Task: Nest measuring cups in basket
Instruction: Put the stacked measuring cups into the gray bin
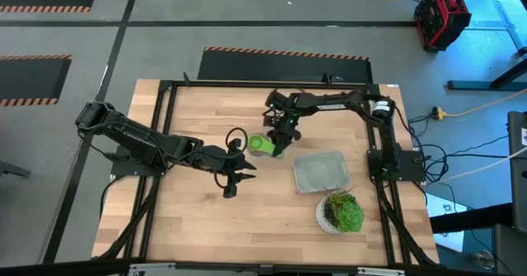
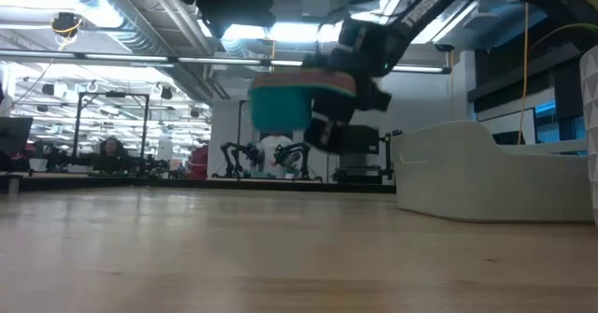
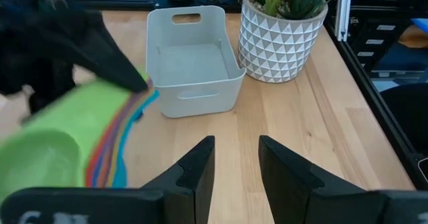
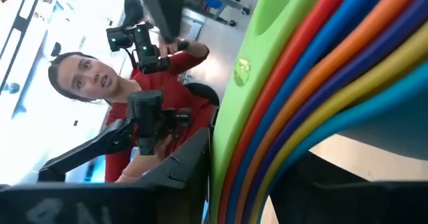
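Measuring cups (image 1: 263, 144) are seen already nested into one stack, teal outermost, with yellow, purple, orange, blue, red and lime green rims layered inside it. The stack is held off the table by the right gripper (image 1: 282, 138), whose fingers are closed on it, just beside the far-left corner of the basket (image 1: 322, 170) but not yet over it. In the low view the stack (image 2: 285, 103) is shown lifted clear of the wood, with the basket wall (image 2: 486, 168) to one side.

The nesting appears finished; what seems left is for the stack to be carried over the rim and set down inside.

The basket is shown empty in the left wrist view (image 3: 194, 53), its grey floor bare. A white patterned pot (image 3: 281, 40) with a green plant stands close beside it.

The left gripper (image 1: 233, 177) waits over the table, well apart from the basket, its fingers parted and nothing held.

A person in red is visible beyond the table.
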Available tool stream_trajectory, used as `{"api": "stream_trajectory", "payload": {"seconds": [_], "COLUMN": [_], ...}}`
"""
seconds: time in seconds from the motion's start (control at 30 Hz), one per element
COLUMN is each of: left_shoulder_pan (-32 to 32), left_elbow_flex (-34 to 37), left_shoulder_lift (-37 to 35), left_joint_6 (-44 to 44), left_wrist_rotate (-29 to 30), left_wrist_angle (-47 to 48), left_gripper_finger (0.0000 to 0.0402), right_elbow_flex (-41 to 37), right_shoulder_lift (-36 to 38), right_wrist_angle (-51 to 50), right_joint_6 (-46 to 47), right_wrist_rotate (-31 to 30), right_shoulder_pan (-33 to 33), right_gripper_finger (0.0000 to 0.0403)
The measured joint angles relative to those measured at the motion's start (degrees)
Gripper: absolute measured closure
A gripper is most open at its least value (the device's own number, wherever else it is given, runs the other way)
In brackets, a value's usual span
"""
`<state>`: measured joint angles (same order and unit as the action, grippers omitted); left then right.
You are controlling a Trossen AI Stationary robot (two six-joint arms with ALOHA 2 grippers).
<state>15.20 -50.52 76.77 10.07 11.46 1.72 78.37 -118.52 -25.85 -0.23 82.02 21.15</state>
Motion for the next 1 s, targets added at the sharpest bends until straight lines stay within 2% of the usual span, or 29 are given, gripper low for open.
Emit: {"api": "stream_trajectory", "payload": {"seconds": [0.63, 0.87, 1.0], "left_shoulder_pan": [0.0, 0.0, 0.0], "left_elbow_flex": [0.0, 0.0, 0.0], "left_shoulder_lift": [0.0, 0.0, 0.0], "left_joint_6": [0.0, 0.0, 0.0], "left_wrist_rotate": [0.0, 0.0, -0.2], "left_wrist_angle": [0.0, 0.1, 0.1], "left_gripper_finger": [0.0292, 0.0292, 0.0292], "right_elbow_flex": [0.0, 0.0, 0.0], "right_shoulder_lift": [17.7, 21.5, 23.8], "right_wrist_angle": [-10.3, -17.2, -23.3], "right_joint_6": [-0.1, -0.7, -4.8], "right_wrist_rotate": [-2.9, -3.2, -4.4], "right_shoulder_pan": [4.2, 4.6, 4.6], "right_gripper_finger": [0.0273, 0.0273, 0.0273]}}
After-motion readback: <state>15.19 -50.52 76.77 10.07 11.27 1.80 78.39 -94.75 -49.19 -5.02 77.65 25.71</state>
